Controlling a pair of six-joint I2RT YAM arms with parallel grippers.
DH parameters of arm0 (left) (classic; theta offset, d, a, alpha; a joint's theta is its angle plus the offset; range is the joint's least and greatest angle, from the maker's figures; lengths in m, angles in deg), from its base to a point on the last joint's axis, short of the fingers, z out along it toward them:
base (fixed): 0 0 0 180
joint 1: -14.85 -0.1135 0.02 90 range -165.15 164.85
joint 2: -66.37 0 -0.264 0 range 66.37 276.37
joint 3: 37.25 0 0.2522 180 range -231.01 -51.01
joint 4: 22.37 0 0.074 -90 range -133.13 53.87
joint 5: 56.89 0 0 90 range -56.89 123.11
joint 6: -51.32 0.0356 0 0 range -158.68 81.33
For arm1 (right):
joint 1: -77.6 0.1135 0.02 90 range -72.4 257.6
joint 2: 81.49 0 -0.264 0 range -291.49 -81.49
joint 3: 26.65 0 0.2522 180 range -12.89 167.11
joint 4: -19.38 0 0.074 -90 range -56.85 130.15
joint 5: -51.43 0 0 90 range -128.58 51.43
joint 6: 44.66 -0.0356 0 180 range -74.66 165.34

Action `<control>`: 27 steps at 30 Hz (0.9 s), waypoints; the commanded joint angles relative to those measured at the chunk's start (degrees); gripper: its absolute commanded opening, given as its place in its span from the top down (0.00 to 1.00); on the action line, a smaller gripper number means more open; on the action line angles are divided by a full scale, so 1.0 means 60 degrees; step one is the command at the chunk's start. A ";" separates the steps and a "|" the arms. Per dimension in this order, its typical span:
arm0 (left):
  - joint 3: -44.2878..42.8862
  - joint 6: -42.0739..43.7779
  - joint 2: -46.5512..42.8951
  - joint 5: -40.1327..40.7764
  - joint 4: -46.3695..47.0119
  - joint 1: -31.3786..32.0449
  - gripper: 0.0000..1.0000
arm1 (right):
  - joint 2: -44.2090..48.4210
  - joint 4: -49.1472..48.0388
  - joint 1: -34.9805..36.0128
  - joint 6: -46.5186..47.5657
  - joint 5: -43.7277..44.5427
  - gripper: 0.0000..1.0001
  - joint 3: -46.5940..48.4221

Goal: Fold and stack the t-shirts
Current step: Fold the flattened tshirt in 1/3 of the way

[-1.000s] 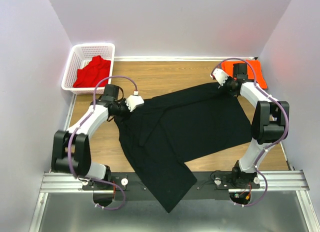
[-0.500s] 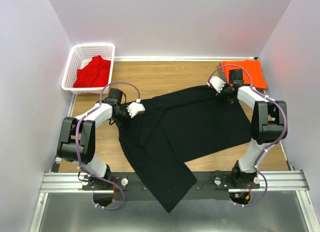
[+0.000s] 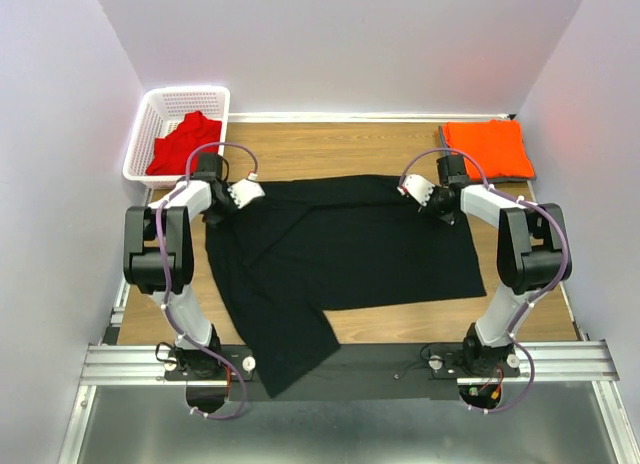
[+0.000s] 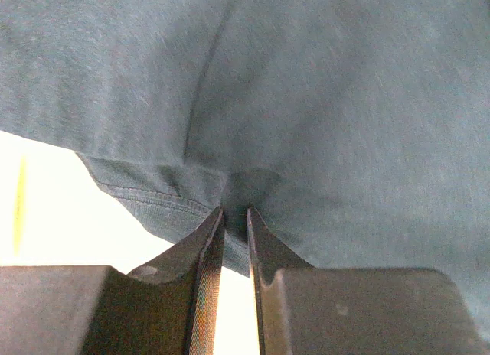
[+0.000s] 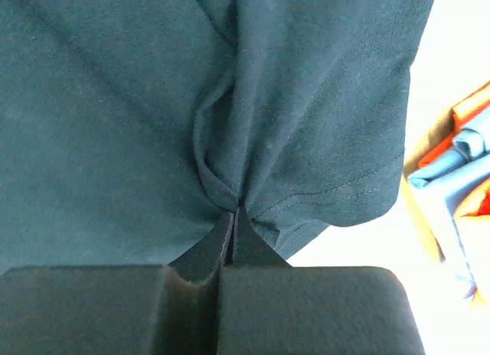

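Black t-shirt (image 3: 350, 244) spread out | left gripper (image 4: 235, 217) pinching its far-left edge | right gripper (image 5: 233, 217) clamped on far-right edge

Bright, even overhead light, soft shadows; wrist views blown-out white beside the black t-shirt (image 4: 321, 102), slightly soft.

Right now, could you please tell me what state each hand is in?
Left hand: slightly open, pinching the black t-shirt at its edge.
Right hand: closed, pinching the black t-shirt too.
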 commanded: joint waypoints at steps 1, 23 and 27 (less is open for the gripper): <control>-0.0651 0.0917 0.0912 0.1938 -0.0595 -0.0437 0.73 | 0.0211 0.0716 0.0102 -0.0433 0.0132 1.00 -0.0325; 0.0735 0.0130 -0.2851 -0.2090 -0.1988 0.2911 0.56 | -0.0829 0.1771 0.0220 -0.1782 0.0043 0.99 0.0087; 0.1131 -0.0911 -0.2954 -0.2193 -0.1066 0.4832 0.56 | -0.0800 0.1757 0.0220 -0.1826 0.0131 1.00 -0.0090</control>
